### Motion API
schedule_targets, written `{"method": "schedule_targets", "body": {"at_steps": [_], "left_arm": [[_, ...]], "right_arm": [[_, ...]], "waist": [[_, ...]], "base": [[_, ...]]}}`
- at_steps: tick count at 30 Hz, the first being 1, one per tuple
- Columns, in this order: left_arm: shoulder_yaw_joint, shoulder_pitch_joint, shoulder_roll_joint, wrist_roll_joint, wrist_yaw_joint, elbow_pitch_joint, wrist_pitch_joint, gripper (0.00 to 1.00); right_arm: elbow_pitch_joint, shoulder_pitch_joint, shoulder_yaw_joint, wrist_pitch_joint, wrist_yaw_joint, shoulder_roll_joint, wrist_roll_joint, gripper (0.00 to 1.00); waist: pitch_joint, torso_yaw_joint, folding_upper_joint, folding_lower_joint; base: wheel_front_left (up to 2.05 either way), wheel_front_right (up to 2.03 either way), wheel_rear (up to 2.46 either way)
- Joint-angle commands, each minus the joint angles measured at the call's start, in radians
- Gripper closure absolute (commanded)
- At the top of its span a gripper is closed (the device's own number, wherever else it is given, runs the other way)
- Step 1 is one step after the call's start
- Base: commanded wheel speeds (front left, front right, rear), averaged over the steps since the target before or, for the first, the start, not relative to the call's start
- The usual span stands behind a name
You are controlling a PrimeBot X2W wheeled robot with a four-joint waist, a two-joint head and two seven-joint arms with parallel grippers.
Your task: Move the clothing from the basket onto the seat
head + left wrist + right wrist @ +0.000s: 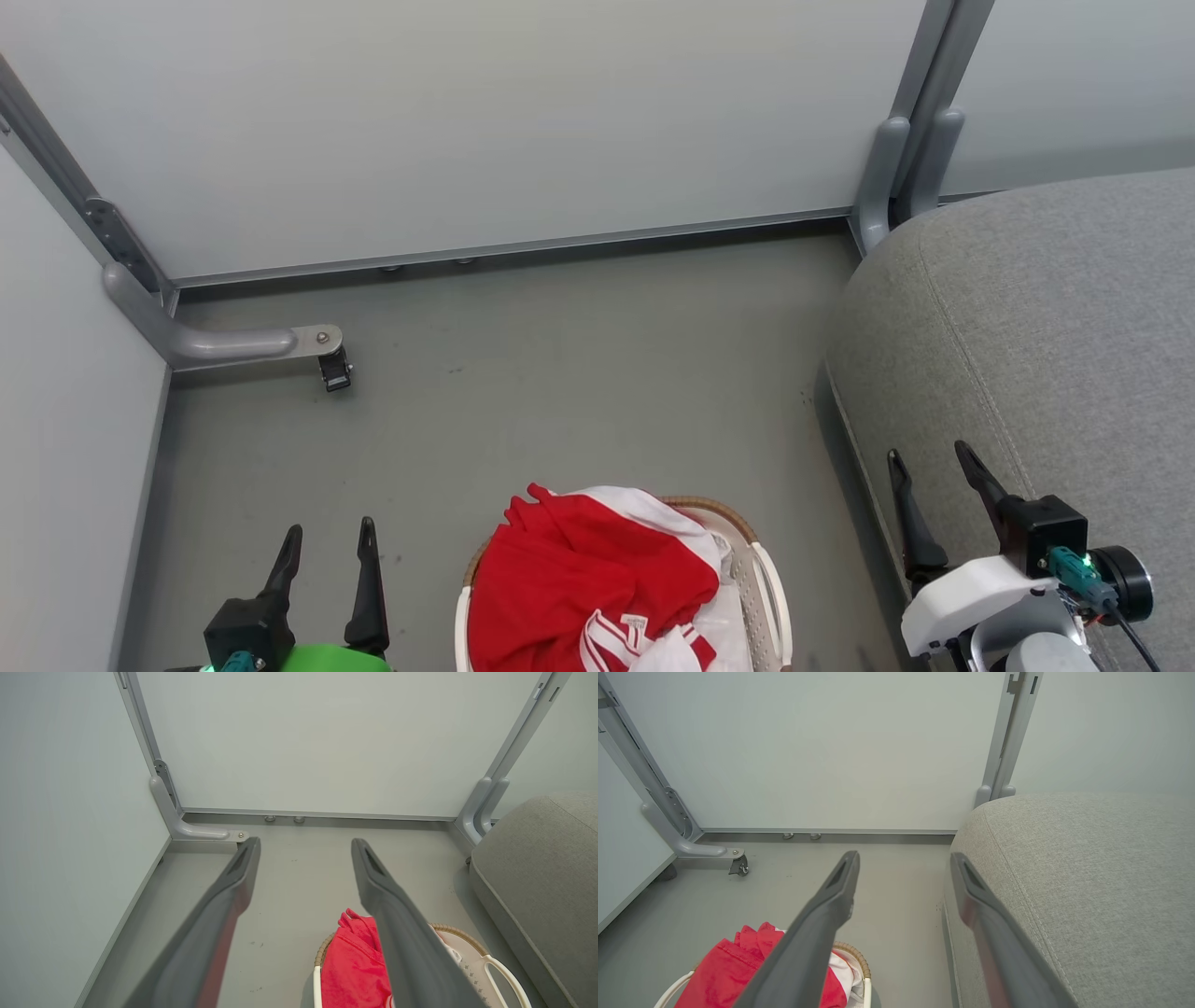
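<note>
Red clothing [583, 579] with white panels and stripes is piled in the white basket [770, 588], whose brown woven rim shows at the bottom middle of the head view. The grey seat [1036, 336] fills the right side, beside the basket. My left gripper [327, 541] is open and empty, left of the basket above the floor. My right gripper [929, 467] is open and empty over the seat's near left edge. In the left wrist view the clothing [352, 963] and basket [472, 956] lie low between and behind the fingers. In the right wrist view the clothing [728, 970] sits lower left and the seat [1087, 882] on the right.
Pale partition panels [467, 121] wall in the grey floor [560, 392] at the back and left. A metal foot with a small caster [331, 369] juts from the left corner; a grey upright post [910, 159] stands at the seat's back corner.
</note>
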Motion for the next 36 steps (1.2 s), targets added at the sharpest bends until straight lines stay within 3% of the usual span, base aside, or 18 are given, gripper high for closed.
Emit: {"method": "schedule_targets", "body": {"at_steps": [1, 22, 28, 36], "left_arm": [[0.001, 0.013, 0.007, 0.002, -0.004, 0.0, -0.004, 0.0], [-0.031, -0.032, 0.007, 0.021, -0.018, 0.004, -0.004, 0.0], [-0.117, -0.123, 0.006, 0.069, -0.043, 0.048, -0.002, 0.0], [-0.334, -0.325, 0.007, 0.106, -0.066, 0.28, -0.002, 0.0]], "right_arm": [[-0.004, 0.009, -0.003, -0.005, 0.0, -0.003, 0.001, 0.0], [-0.033, -0.015, -0.016, -0.005, 0.0, -0.003, 0.003, 0.0], [-0.068, -0.051, -0.039, -0.004, 0.0, -0.003, -0.007, 0.0], [-0.12, -0.131, -0.07, -0.004, 0.0, -0.003, -0.016, 0.0]], "waist": [[0.0, 0.0, 0.0, 0.0], [0.04, -0.007, 0.0, 0.0], [0.133, -0.009, 0.0, 0.0], [0.306, -0.023, 0.0, 0.0]], "base": [[0.0, 0.0, 0.0], [0.0, 0.0, 0.0], [0.0, 0.0, 0.0], [0.0, 0.0, 0.0]]}}
